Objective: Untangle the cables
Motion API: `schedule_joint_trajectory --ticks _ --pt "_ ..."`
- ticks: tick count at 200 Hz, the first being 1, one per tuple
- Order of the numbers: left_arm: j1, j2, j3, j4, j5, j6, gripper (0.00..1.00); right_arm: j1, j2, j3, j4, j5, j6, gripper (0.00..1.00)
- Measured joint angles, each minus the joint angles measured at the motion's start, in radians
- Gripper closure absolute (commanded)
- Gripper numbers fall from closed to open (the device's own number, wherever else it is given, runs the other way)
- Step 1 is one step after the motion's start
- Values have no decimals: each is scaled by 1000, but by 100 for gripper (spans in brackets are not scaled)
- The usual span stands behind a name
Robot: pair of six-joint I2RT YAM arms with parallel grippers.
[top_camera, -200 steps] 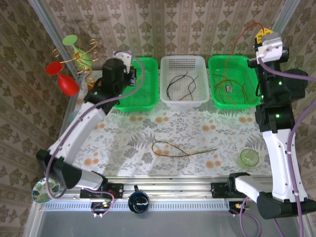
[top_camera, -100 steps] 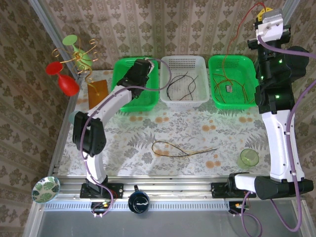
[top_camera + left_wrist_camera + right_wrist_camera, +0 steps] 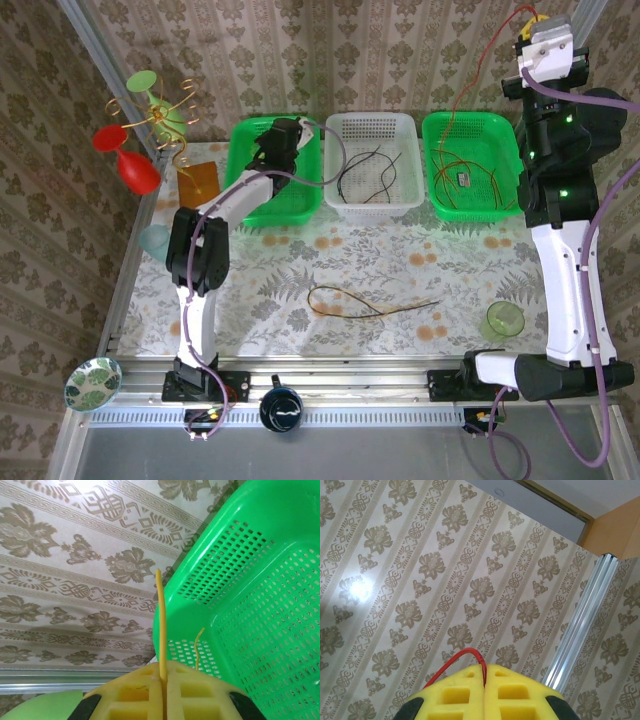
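My right gripper (image 3: pixel 530 22) is raised high at the back right, shut on a red cable (image 3: pixel 478 75) that hangs down into the right green basket (image 3: pixel 438 125), where red, orange and yellow cables (image 3: pixel 470 178) lie tangled. The right wrist view has the red cable (image 3: pixel 462 655) pinched between the yellow jaws of that gripper (image 3: pixel 485 669). My left gripper (image 3: pixel 283 132) is over the left green basket (image 3: pixel 300 205); in its wrist view the gripper (image 3: pixel 164 672) is shut on a yellow cable (image 3: pixel 160 625) beside the basket wall (image 3: pixel 260 605). Black cables (image 3: pixel 365 170) lie in the white basket (image 3: pixel 408 125). An olive-and-black cable (image 3: pixel 365 303) lies looped on the table.
A stand with red and green wine glasses (image 3: pixel 135 130) is at the back left, with an orange block (image 3: pixel 198 183) beside it. A green cup (image 3: pixel 503 321) sits at the right, a patterned bowl (image 3: pixel 92 384) at the near left corner, a dark cup (image 3: pixel 281 407) on the front rail.
The left arm has lowered its gripper over the left green basket. The right gripper has risen a little with the red cable.
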Motion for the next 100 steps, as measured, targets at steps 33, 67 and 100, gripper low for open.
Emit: schedule_joint_trajectory --ticks 33,67,100 --pt "6 11 -59 79 19 36 85 -2 2 7 -9 -2 0 100" --pt "-2 14 -163 107 24 50 71 -2 8 17 -17 -5 1 100" --pt "-8 13 -187 96 30 10 42 -2 26 31 -26 -8 5 100"
